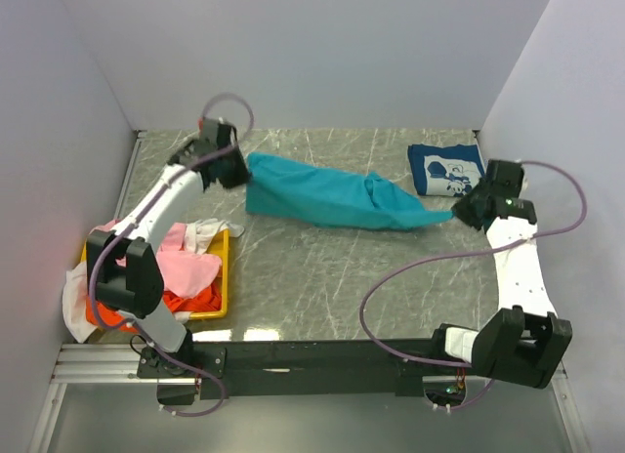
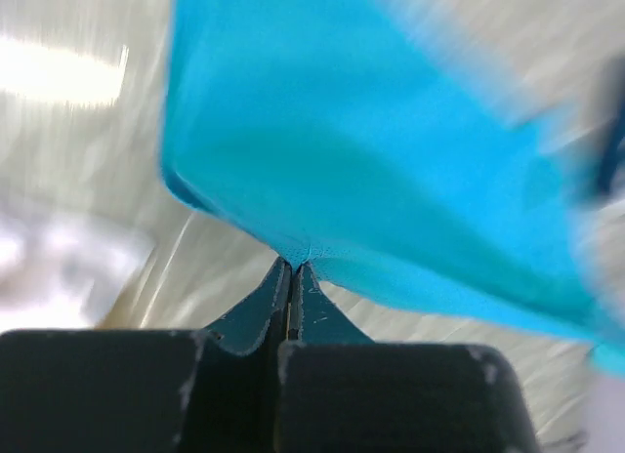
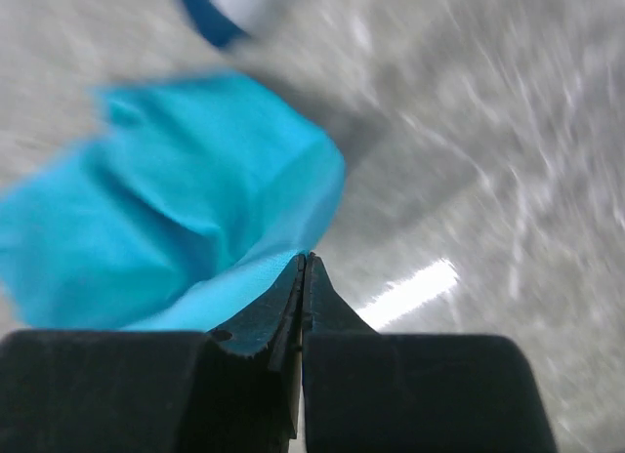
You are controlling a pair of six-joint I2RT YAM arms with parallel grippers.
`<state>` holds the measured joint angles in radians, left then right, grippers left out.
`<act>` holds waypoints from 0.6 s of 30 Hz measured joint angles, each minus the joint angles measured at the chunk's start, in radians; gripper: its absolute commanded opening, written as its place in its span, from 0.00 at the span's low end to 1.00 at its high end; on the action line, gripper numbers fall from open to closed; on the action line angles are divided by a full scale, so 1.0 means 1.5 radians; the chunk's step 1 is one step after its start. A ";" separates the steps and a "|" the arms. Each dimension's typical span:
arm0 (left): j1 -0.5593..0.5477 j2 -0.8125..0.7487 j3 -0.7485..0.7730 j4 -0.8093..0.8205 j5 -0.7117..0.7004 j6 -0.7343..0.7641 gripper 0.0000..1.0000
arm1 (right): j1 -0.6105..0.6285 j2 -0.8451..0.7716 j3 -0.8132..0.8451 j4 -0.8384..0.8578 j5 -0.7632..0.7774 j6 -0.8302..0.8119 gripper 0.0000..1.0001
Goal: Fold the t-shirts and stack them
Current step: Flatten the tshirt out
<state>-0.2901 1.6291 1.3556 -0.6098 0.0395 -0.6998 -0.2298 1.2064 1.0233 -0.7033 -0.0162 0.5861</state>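
Observation:
The teal t-shirt (image 1: pixel 332 197) hangs stretched across the back of the table between my two grippers. My left gripper (image 1: pixel 237 175) is shut on its left edge; the cloth (image 2: pixel 391 160) meets the closed fingertips in the left wrist view. My right gripper (image 1: pixel 463 211) is shut on its right tip; the teal cloth (image 3: pixel 176 228) shows there too. The navy t-shirt with white print (image 1: pixel 445 168) lies folded at the back right. Pink (image 1: pixel 188 267), orange (image 1: pixel 195 302) and white (image 1: pixel 203 233) t-shirts lie heaped in the tray.
A yellow plastic tray (image 1: pixel 223 287) stands at the left near my left arm's base, with cloth spilling over its left side (image 1: pixel 76 297). White walls close in the table on three sides. Purple cables loop off both arms.

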 measured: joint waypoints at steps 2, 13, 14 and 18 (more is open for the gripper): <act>0.011 0.010 0.099 0.007 -0.005 0.002 0.00 | 0.000 -0.004 0.058 0.003 -0.004 0.001 0.00; 0.027 -0.081 0.309 0.100 -0.036 0.002 0.00 | 0.000 -0.076 0.332 0.104 -0.042 -0.002 0.00; 0.027 -0.109 0.294 0.116 -0.037 0.002 0.00 | 0.000 -0.092 0.348 0.116 -0.048 -0.003 0.00; 0.027 -0.231 0.235 0.185 -0.043 0.002 0.00 | 0.000 -0.148 0.400 0.161 -0.068 -0.011 0.00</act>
<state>-0.2497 1.2819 1.7088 -0.3325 -0.0246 -0.6964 -0.2298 0.9852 1.6230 -0.4618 -0.1188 0.5701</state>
